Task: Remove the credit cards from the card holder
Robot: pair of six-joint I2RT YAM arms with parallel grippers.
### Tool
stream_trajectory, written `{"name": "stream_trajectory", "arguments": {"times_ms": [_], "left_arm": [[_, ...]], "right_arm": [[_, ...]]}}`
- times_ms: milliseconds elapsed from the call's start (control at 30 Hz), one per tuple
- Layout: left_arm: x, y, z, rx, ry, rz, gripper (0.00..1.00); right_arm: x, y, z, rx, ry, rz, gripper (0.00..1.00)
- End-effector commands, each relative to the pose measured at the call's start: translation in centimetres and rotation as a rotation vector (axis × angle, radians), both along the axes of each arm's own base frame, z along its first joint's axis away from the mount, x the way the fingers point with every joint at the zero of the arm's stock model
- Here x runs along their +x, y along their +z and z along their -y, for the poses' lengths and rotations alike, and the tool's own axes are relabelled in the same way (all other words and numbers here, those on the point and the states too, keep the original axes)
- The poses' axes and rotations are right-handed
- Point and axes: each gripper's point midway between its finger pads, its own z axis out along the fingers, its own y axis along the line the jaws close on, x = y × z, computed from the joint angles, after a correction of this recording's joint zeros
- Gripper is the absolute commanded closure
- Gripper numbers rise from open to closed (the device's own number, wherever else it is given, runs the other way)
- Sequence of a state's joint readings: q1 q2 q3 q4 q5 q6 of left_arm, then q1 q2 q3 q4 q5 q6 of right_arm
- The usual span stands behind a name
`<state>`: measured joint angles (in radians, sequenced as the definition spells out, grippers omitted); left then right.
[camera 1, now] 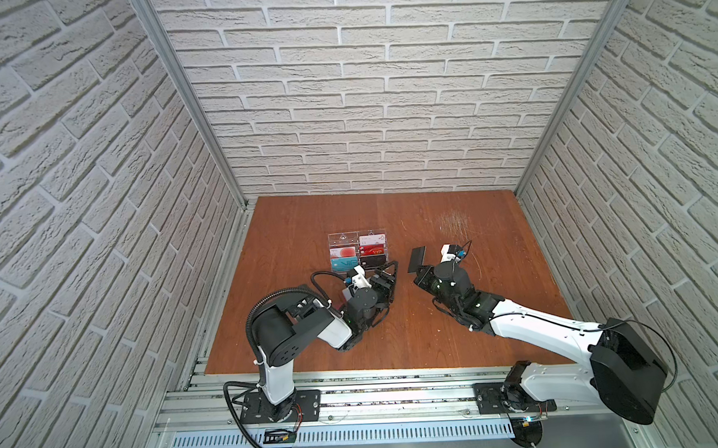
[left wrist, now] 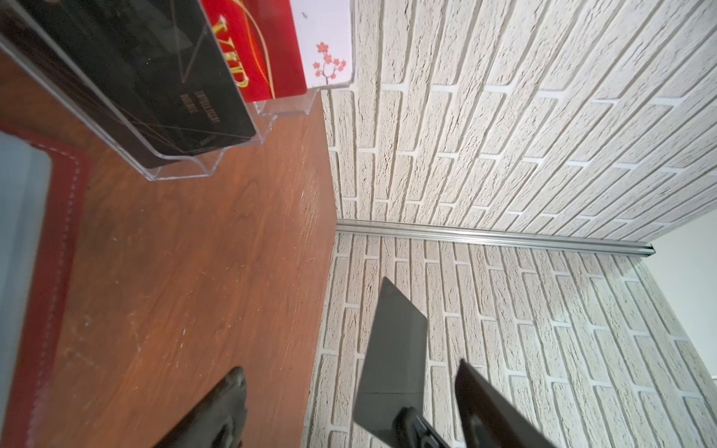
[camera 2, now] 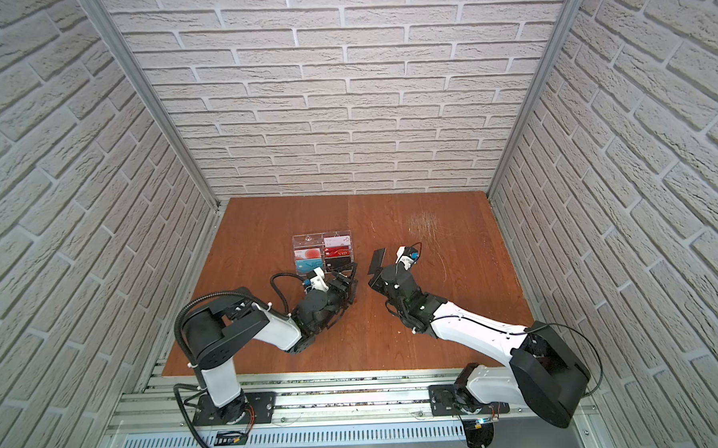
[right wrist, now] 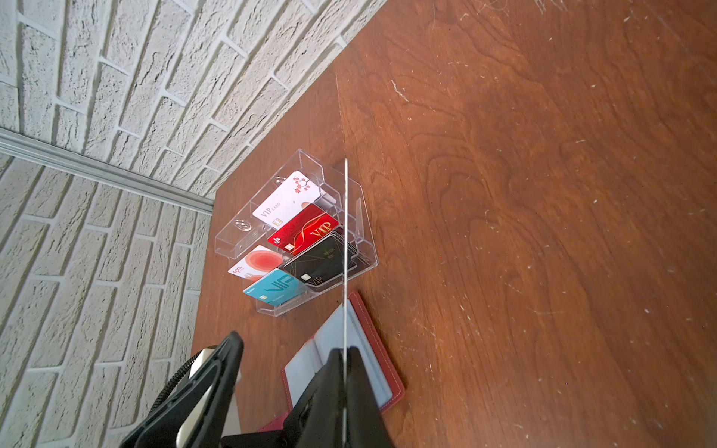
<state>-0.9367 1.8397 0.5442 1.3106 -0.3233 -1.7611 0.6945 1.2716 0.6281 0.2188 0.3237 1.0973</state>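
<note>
Extraction of one credit card (camera 1: 417,259) is judged complete. It is clamped by one end in the right gripper (right wrist: 344,360) and held clear of the table (right wrist: 543,232), its long axis directed away from the jaws toward the acrylic tray (right wrist: 372,263). The card holder (right wrist: 372,349) lies spread flat just before that tray, nearer the left gripper (left wrist: 349,370), whose jaws stand well apart with nothing between them. Whether further cards sit in the sleeves cannot be told.

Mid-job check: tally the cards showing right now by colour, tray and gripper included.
Black or dark: 2, the black card in the tray and the dark card in the right gripper
Red card: 1
Teal card: 1
White blossom card: 1
White card with red circles: 1
Total: 6 showing; more may lie under the black card.
</note>
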Motion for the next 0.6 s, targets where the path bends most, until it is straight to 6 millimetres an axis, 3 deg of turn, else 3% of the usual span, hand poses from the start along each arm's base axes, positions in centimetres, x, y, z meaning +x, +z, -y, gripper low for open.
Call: {"name": "stream_trajectory", "arguments": {"times_ms": [0, 200, 567], "left_arm": [[0.3, 2.9, 0.2, -0.094, 0.032, 0.064, 0.22], [0.0, 3.6, 0.8, -0.114, 0.033, 0.070, 0.25], [0.2, 3.4, 0.6, -0.117, 0.057, 0.065, 0.46]], "right_arm": [[0.5, 1.0, -0.8, 0.072, -0.019, 0.058, 0.94], [0.7, 1.5, -1.9, 0.103, -0.012, 0.087, 0.94], [0.6, 1.4, -3.0, 0.125, -0.012, 0.099, 0.95]]}}
